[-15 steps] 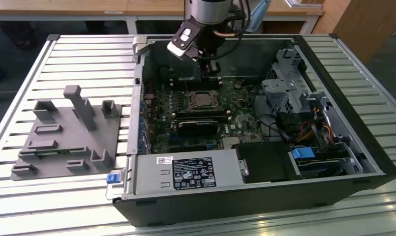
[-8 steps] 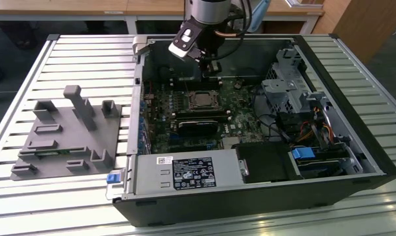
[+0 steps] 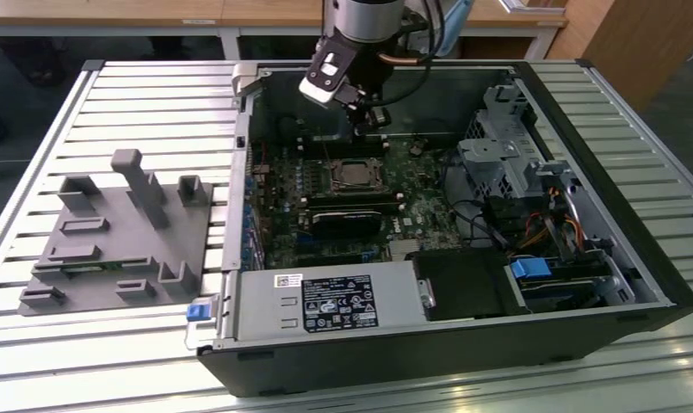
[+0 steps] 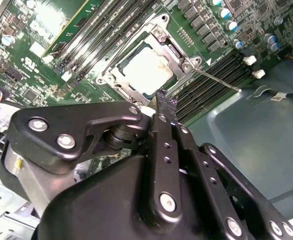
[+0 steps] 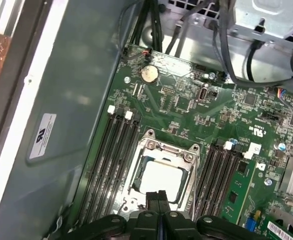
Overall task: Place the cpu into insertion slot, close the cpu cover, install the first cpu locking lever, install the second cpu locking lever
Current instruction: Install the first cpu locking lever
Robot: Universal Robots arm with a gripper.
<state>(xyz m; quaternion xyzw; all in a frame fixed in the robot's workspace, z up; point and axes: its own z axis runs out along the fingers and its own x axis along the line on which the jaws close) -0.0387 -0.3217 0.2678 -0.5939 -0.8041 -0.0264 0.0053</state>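
The cpu (image 4: 146, 70) (image 5: 161, 177), a square chip with a pale silver top, lies in the insertion slot (image 3: 352, 176) on the green board. The cpu cover (image 4: 179, 59) (image 5: 159, 152), a silvery frame, lies flat around the chip. A thin metal lever (image 4: 216, 80) sticks out from one socket corner over the black memory slots. My gripper (image 3: 369, 120) (image 4: 165, 107) (image 5: 158, 198) hovers just beside the socket's edge, near the case's back wall. Its black fingers are shut together with nothing between them.
The open computer case (image 3: 621, 258) lies on a slatted metal table (image 3: 128, 95). A power supply (image 3: 323, 301) sits at the case's near side, a drive cage (image 3: 507, 163) and cables at the exterior view's right. A grey fixture (image 3: 116, 241) stands on the exterior view's left. A black module (image 3: 346, 219) lies near the socket.
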